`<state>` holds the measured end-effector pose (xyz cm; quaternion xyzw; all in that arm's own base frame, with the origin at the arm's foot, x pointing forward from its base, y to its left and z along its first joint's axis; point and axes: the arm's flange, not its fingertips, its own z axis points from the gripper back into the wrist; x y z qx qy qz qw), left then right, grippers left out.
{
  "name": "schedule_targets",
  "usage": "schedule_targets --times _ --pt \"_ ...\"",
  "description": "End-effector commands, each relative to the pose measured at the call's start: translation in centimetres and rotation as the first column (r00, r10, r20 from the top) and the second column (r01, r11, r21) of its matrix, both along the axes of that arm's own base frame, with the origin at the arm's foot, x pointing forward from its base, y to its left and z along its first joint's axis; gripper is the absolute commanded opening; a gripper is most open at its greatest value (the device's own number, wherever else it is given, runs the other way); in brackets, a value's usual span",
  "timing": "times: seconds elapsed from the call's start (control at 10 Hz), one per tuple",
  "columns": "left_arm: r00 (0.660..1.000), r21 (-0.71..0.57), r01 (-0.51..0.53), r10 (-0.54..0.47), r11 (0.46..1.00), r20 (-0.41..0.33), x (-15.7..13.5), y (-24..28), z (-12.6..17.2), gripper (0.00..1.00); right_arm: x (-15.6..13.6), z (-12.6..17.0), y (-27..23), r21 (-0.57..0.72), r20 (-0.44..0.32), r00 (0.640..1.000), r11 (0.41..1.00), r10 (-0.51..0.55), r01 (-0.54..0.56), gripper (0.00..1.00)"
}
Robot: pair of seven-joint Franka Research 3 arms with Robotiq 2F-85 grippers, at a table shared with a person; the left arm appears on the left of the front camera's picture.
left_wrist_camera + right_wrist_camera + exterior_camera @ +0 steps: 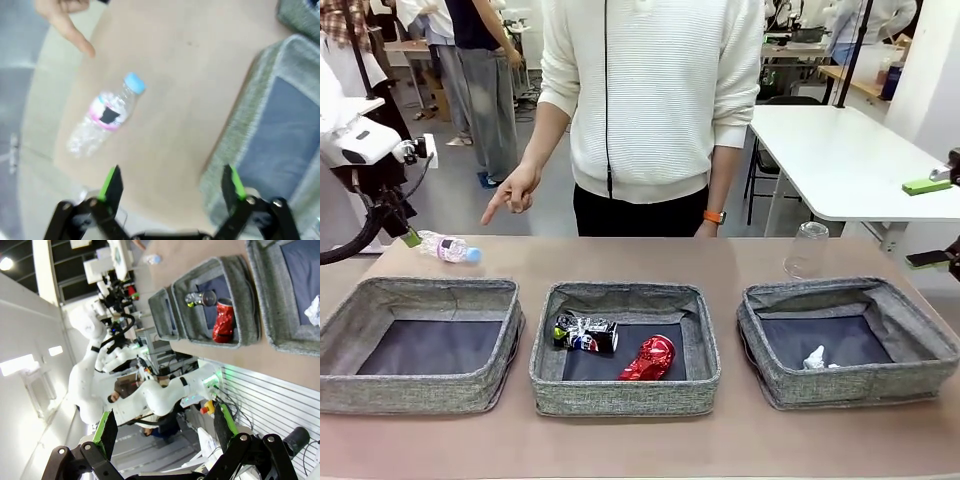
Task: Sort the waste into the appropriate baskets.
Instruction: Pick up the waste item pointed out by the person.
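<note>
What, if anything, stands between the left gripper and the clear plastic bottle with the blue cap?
Nothing visible. Only bare tan table lies between the open left gripper and the clear plastic bottle; the person's pointing hand is beyond the bottle.

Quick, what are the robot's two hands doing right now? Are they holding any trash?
Left end effector: open, holding nothing.
Right end effector: open, holding nothing.
Person's hand: pointing with one finger, holding nothing.

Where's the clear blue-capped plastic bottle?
The bottle lies on the table's far left in the front view, behind the left grey basket, below the person's pointing hand.
</note>
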<state>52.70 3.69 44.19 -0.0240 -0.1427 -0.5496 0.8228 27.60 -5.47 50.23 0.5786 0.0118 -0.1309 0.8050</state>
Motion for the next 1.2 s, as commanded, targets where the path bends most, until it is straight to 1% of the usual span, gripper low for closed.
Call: schedule_targets --times 0.0,0.1,0.2,0.3,0.4,0.5,0.6,0.7,0.8,0.9,1.0,1.1 --pt "0.996 -0.041 0.042 -0.045 0.998 -0.075 4.7 2.1 -0.5 1.0 0.3 0.2 0.1 0.004 0.023 1.0 1.0 -0.005 0.004 1.0" --pt "0.989 -0.029 0.145 -0.146 0.989 -0.008 6.5 3.1 -1.5 1.0 0.3 0.2 0.1 0.004 0.023 1.0 1.0 -0.005 0.004 1.0" --pt "0.953 -0.013 0.303 -0.302 0.953 0.036 8.4 3.9 -2.8 1.0 0.3 0.2 0.1 0.004 0.023 1.0 1.0 -0.005 0.004 1.0" --pt "0.958 0.031 0.286 -0.286 0.958 -0.019 10.3 4.1 -4.1 1.0 0.3 0.2 0.1 0.004 0.023 1.0 1.0 -0.005 0.004 1.0" --pt "0.96 0.057 0.279 -0.28 0.959 0.007 11.7 3.8 -5.2 1.0 0.3 0.2 0.1 0.004 0.023 1.0 1.0 -0.005 0.004 1.0" --pt "0.964 0.033 0.26 -0.261 0.965 0.042 12.9 3.0 -6.2 1.0 0.3 0.2 0.1 0.004 0.023 1.0 1.0 -0.005 0.004 1.0" --pt "0.965 0.045 0.251 -0.254 0.967 0.066 13.8 2.4 -7.1 1.0 0.3 0.2 0.1 0.004 0.023 1.0 1.0 -0.005 0.004 1.0" --pt "0.95 0.035 0.311 -0.312 0.95 0.03 14.1 1.8 -8.2 1.0 0.3 0.2 0.1 0.004 0.023 1.0 1.0 -0.005 0.004 1.0" --pt "0.931 0.027 0.365 -0.364 0.931 -0.025 14.0 1.4 -8.9 1.0 0.3 0.2 0.1 0.004 0.023 1.0 1.0 -0.005 0.004 1.0" --pt "0.917 0.051 0.396 -0.392 0.917 -0.077 13.7 1.4 -9.5 1.0 0.3 0.2 0.1 0.004 0.023 1.0 1.0 -0.005 0.004 1.0" --pt "0.907 0.049 0.414 -0.407 0.909 -0.11 13.4 1.8 -9.7 1.0 0.3 0.2 0.1 0.004 0.023 1.0 1.0 -0.005 0.004 1.0" --pt "0.905 0.016 0.414 -0.41 0.91 -0.114 13.2 2.2 -9.5 1.0 0.3 0.2 0.1 0.004 0.023 1.0 1.0 -0.005 0.004 1.0"
